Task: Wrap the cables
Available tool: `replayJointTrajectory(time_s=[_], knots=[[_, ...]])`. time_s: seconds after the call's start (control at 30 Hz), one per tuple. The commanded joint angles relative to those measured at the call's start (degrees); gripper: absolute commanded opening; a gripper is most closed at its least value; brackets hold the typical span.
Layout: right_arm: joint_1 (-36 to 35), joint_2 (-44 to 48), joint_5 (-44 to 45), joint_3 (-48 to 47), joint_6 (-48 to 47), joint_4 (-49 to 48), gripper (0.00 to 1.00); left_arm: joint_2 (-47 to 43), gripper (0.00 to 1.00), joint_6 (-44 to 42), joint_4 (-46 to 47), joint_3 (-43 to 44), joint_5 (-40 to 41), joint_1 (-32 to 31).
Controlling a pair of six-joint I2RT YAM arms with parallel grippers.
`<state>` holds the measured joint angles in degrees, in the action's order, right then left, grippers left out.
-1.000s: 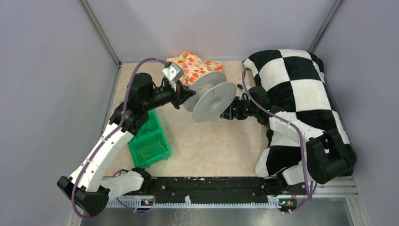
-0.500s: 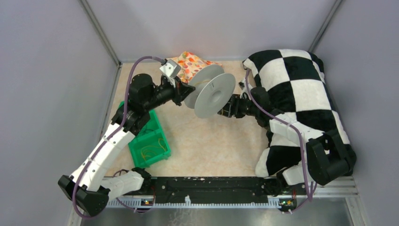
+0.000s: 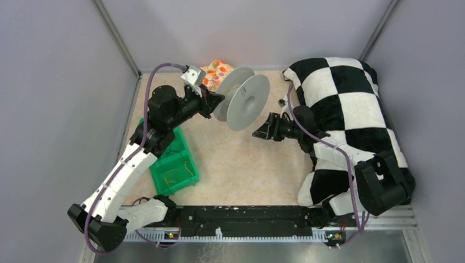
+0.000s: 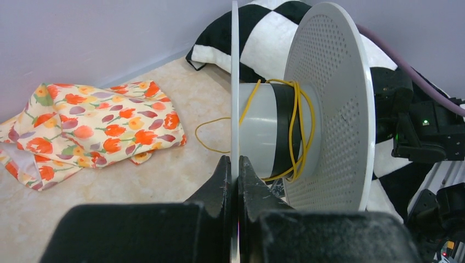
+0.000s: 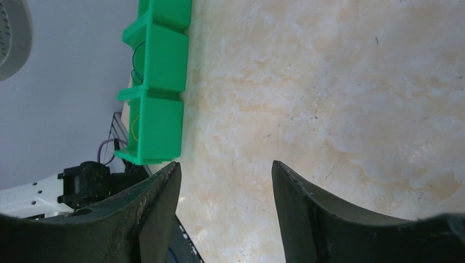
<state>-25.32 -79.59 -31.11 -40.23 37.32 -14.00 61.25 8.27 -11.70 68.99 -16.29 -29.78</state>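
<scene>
Top external view: our right tool (image 3: pixel 257 133) has backed off the spool (image 3: pixel 248 103), fingers spread. Our left tool (image 4: pixel 234 163) alone pinches its rim, cables (image 4: pixel 296 131) half-wound.

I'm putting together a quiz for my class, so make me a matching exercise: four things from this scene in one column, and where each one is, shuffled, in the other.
Things:
1. grey plastic spool
2. thin yellow wire
3. green plastic bin
4. orange floral cloth

Places:
A. crumpled at the back, behind the spool
B. wound around the spool's hub
C. gripped by one flange in the left pincer
D. at the left side, partly under the left arm

Pairs: 1-C, 2-B, 3-D, 4-A
</scene>
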Motion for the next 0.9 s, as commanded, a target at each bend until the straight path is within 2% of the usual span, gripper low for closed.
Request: replayJointTrajectory(time_s=[0.0, 0.37, 0.47, 0.6, 0.73, 0.87], knots=[[-0.37, 0.71, -1.06, 0.66, 1.27, -4.37, 0.62, -1.32, 0.00, 2.42, 9.64, 0.29, 2.02, -0.01], [-0.22, 6.48, 8.31, 0.61, -3.58, 4.55, 0.62, -0.92, 0.00, 8.26, 10.20, 0.42, 12.15, -0.01], [-0.18, 8.77, 13.28, -0.59, -5.30, 8.14, 0.64, 0.04, 0.00, 12.89, 6.87, 3.60, 18.05, 0.07], [-0.10, 12.74, 18.12, -1.04, -6.78, 9.40, 0.65, 3.67, 0.00, 20.19, -3.56, 11.33, 22.77, 0.90], [-0.08, 16.70, 20.67, 2.05, -6.12, 5.68, 0.67, 8.69, 0.00, 26.75, -12.03, 18.35, 17.83, 5.65], [-0.08, 19.32, 21.13, 3.05, -5.68, 3.13, 0.68, 12.60, 0.00, 30.25, -15.82, 22.97, 6.36, 11.20]])
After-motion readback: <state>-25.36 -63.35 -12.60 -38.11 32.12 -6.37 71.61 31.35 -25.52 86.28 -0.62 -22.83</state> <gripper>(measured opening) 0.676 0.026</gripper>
